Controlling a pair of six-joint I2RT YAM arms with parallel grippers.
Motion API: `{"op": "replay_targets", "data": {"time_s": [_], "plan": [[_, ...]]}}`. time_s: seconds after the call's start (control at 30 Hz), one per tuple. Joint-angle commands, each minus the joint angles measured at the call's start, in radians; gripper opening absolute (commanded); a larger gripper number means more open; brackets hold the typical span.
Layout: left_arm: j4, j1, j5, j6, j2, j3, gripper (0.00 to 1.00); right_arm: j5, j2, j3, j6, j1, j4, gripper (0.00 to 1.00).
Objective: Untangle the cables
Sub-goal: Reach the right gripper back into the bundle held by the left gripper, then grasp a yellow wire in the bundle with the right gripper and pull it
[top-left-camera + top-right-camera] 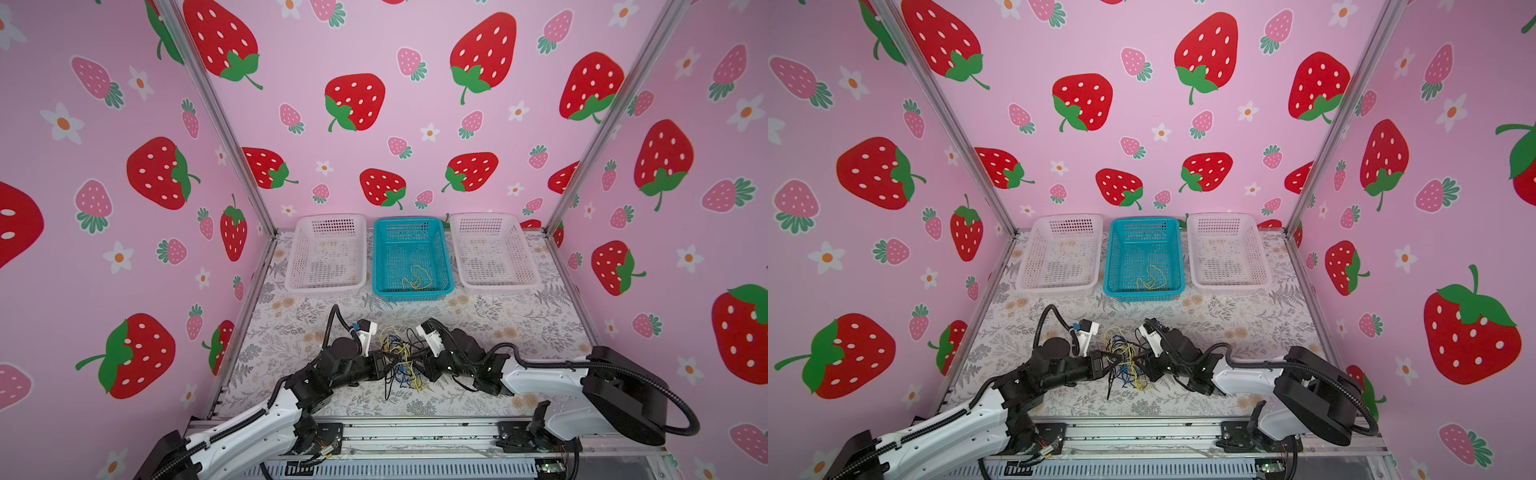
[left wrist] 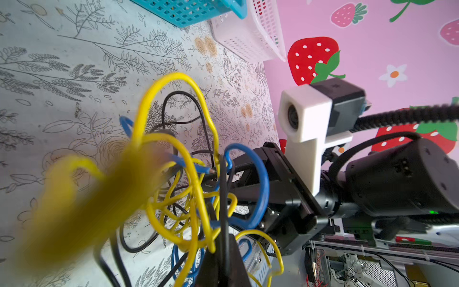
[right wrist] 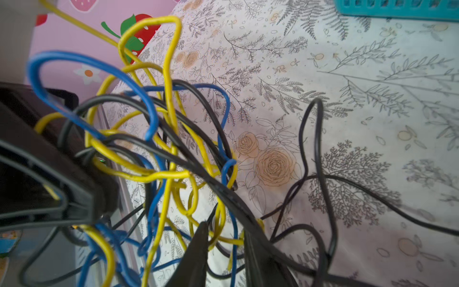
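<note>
The cables [image 1: 400,358] [image 1: 1124,358] form one knot of thin yellow, blue and black wires, held up over the front middle of the table, with loose ends trailing onto the cloth. My left gripper [image 1: 385,361] [image 1: 1105,360] [image 2: 223,251] is shut on a black strand and the loops around it. From the opposite side my right gripper [image 1: 417,357] [image 1: 1139,355] [image 3: 224,227] reaches into the same knot. Its fingers stand apart, with yellow, blue and black strands crossing the gap. One separate yellow cable [image 1: 417,278] [image 1: 1152,278] lies inside the blue basket [image 1: 409,296] [image 1: 1144,294].
Two white baskets [image 1: 326,287] [image 1: 498,286] flank the blue one along the back wall in both top views. A flowered cloth [image 1: 519,324] covers the table. Pink strawberry walls close in three sides. A metal rail [image 1: 415,432] runs along the front edge.
</note>
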Motion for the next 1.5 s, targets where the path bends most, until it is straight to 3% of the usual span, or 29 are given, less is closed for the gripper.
{"op": "replay_targets", "data": {"time_s": [0.0, 0.23, 0.6, 0.9, 1.0, 1.1, 1.17, 1.37, 1.47], "plan": [[0.081, -0.002, 0.017, -0.009, -0.048, 0.004, 0.00, 0.088, 0.008, -0.009, 0.026, 0.006, -0.027, 0.18], [0.064, -0.002, 0.028, -0.010, -0.100, -0.008, 0.00, 0.170, -0.053, -0.046, 0.023, -0.003, -0.041, 0.00], [-0.081, -0.002, 0.033, 0.021, -0.092, -0.016, 0.00, 0.174, -0.358, -0.154, 0.011, -0.196, -0.185, 0.00], [-0.115, -0.001, 0.036, 0.055, -0.053, -0.014, 0.00, 0.151, -0.584, -0.117, -0.062, -0.352, -0.413, 0.00], [-0.107, -0.002, 0.043, 0.057, -0.053, -0.015, 0.00, 0.100, -0.626, -0.111, -0.078, -0.377, -0.429, 0.00], [-0.071, -0.002, 0.055, 0.041, -0.055, -0.024, 0.00, -0.058, -0.625, -0.119, -0.080, -0.377, -0.367, 0.00], [-0.041, -0.001, 0.058, 0.028, -0.056, -0.031, 0.00, -0.112, -0.616, -0.129, -0.057, -0.365, -0.331, 0.05], [0.088, -0.001, 0.104, -0.003, -0.009, -0.041, 0.00, -0.135, -0.614, -0.184, -0.007, -0.244, -0.165, 0.33], [0.120, -0.004, 0.114, -0.009, 0.017, -0.034, 0.00, -0.089, -0.570, -0.168, -0.008, -0.164, -0.142, 0.35]]}}
